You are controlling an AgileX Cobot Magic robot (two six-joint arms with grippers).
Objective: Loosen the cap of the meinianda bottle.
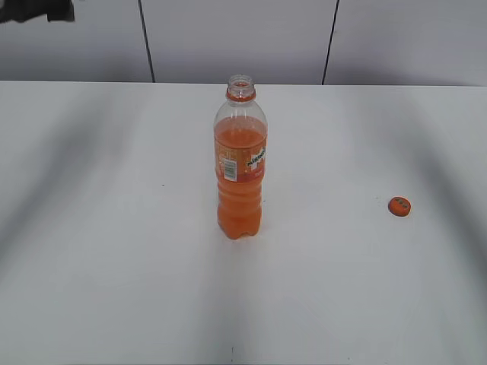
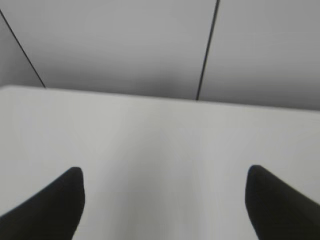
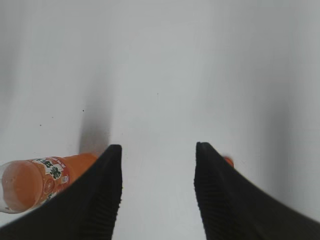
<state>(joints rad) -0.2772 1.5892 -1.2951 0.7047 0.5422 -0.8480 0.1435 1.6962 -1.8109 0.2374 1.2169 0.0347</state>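
The meinianda bottle [image 1: 240, 167] stands upright in the middle of the white table [image 1: 114, 251], with its mouth bare and no cap on it. The orange cap [image 1: 399, 206] lies apart on the table to the right. Only my left gripper shows in the exterior view. In the right wrist view my right gripper [image 3: 158, 150] is open and empty above the table; the bottle [image 3: 45, 177] shows partly behind its left finger and a sliver of the cap [image 3: 228, 160] behind its right finger. My left gripper [image 2: 165, 175] is open and empty over bare table.
A grey panelled wall [image 1: 236, 38] with dark seams runs behind the table's far edge. A dark piece of the robot [image 1: 38, 9] shows at the top left corner of the exterior view.
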